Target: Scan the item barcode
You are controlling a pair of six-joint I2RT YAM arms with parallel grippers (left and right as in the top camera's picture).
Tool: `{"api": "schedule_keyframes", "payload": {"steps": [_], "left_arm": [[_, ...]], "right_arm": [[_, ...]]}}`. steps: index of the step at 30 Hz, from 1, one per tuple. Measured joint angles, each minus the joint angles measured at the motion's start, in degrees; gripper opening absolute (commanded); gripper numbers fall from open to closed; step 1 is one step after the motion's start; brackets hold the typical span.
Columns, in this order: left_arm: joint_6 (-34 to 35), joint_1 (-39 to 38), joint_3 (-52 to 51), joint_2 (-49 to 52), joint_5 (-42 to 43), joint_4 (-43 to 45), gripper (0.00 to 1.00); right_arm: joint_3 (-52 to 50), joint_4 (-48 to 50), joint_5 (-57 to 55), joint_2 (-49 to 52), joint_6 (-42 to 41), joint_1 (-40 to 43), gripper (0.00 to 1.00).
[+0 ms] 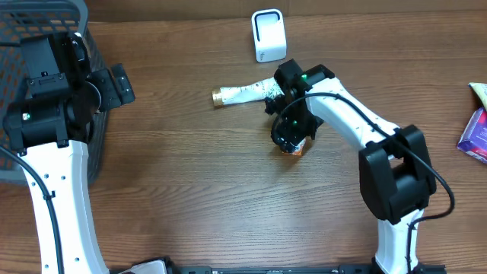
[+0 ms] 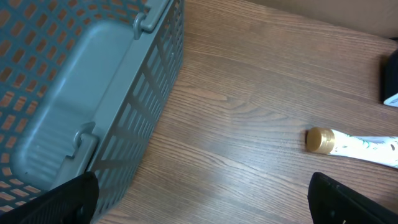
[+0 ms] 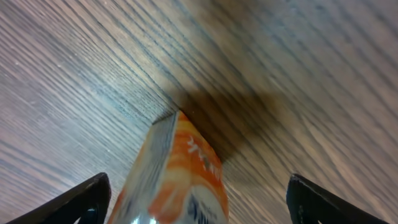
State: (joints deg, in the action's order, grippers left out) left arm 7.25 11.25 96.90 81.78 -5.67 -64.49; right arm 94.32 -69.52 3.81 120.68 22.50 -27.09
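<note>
The right fingers (image 3: 81, 202) stand wide open astride the orange packet (image 3: 180, 174), ready to grip it. The left fingers (image 2: 62, 202) hang open, empty, by the basket (image 2: 124, 93).

Left arm (image 1: 57, 190), right arm (image 1: 342, 114): white links, black joints, green lights.

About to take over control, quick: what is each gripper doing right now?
Left gripper: open, holding nothing.
Right gripper: open, fingers on either side of the orange packet, not clamped on it.
</note>
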Motion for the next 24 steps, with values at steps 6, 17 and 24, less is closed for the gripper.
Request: {"api": "schedule_keyframes", "payload": {"steps": [6, 17, 24], "left_arm": [[0.0, 0.0, 0.0, 0.0, 0.0, 0.0, 1.0], [0.0, 0.0, 0.0, 0.0, 0.0, 0.0, 1.0], [0.0, 0.0, 0.0, 0.0, 0.0, 0.0, 1.0]], "right_arm": [[-0.1, -0.1, 1.3, 1.5, 0.2, 0.0, 0.65], [-0.1, 0.7, 1.8, 1.6, 0.2, 0.0, 0.32], [-0.1, 1.6, 1.9, 1.6, 0.1, 0.0, 0.15]]}}
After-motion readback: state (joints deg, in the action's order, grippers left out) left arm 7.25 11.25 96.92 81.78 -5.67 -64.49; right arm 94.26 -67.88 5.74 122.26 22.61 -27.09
